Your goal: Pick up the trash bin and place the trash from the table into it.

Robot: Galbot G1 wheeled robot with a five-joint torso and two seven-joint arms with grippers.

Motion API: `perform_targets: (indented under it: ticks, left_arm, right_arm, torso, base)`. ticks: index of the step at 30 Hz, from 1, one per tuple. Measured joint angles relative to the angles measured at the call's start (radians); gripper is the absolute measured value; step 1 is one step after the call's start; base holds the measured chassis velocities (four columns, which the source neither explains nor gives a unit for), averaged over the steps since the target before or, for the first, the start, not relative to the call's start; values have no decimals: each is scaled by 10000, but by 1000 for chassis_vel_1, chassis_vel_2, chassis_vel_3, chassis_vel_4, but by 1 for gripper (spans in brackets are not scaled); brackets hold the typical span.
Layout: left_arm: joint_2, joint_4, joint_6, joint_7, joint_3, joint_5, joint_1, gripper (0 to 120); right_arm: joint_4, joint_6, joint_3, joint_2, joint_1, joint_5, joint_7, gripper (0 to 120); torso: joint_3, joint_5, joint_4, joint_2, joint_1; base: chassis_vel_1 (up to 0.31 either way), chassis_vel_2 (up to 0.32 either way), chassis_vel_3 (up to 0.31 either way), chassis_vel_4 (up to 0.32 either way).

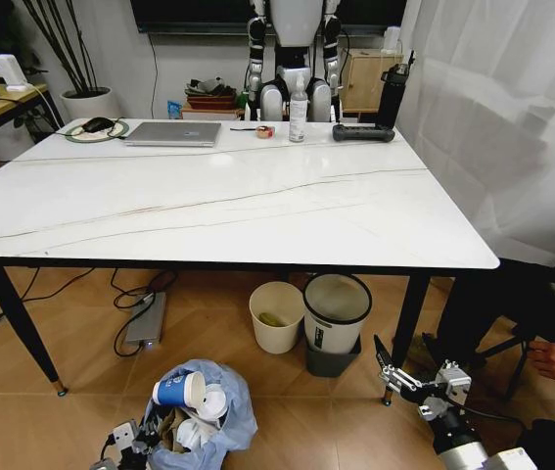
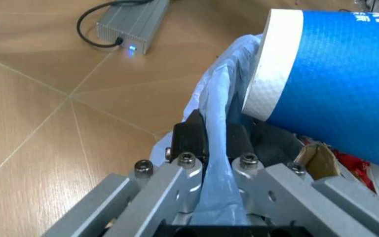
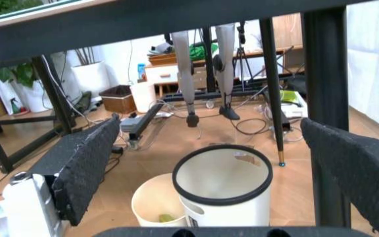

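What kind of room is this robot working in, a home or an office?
Probably an office or lab room set up like a living space: a marble-look table carries a silver laptop, another robot stands beyond it, and waste bins and a potted plant sit on wood-look flooring.

worktop [image 1: 257, 211]: white, thin dark veins, black legs | bin bag [image 1: 233, 416]: light blue | cup [image 2: 347, 84]: blue with white rim | round bin [image 1: 275, 315]: cream | second bin [image 3: 224, 185]: white, black rim | floor [image 2: 57, 98]: brown
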Motion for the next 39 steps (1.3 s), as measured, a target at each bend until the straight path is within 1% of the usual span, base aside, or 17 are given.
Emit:
perform_targets:
  ticks: [6,16,26,34,36,39]
  left_arm:
    - [-35,224,-14,51,-44,-18,-190,0]
    - [-75,317,-21,54,-47,22,-281,0]
    - [-58,490,-220,19,-110,193,-285,0]
    - [-52,697,-348,76,-143,224,-331,0]
    - [-52,771,-353,84,-143,199,-366,2]
    - [-56,881,-362,92,-136,180,-415,0]
  right_arm:
    - [0,-1,0,0,0,0,0,100]
    - [0,0,1,0,0,0,0,100]
    - [0,-1,0,0,0,0,0,100]
    - [0,0,0,0,0,0,0,100]
    - [0,0,0,0,0,0,0,100]
    - [0,0,1,0,0,0,0,100]
  torso:
    - [-189,0,-1,-303,-116]
    - [-415,0,0,-675,-261]
    - [-695,1,-1,-1103,-411]
    - [-741,0,0,-1163,-426]
    - [-741,0,-1,-1161,-425]
    - [-732,1,0,-1147,-420]
  base:
    - [0,0,0,0]
    - [0,0,0,0]
    - [0,0,0,0]
    - [0,0,0,0]
    - [0,0,0,0]
    - [0,0,0,0]
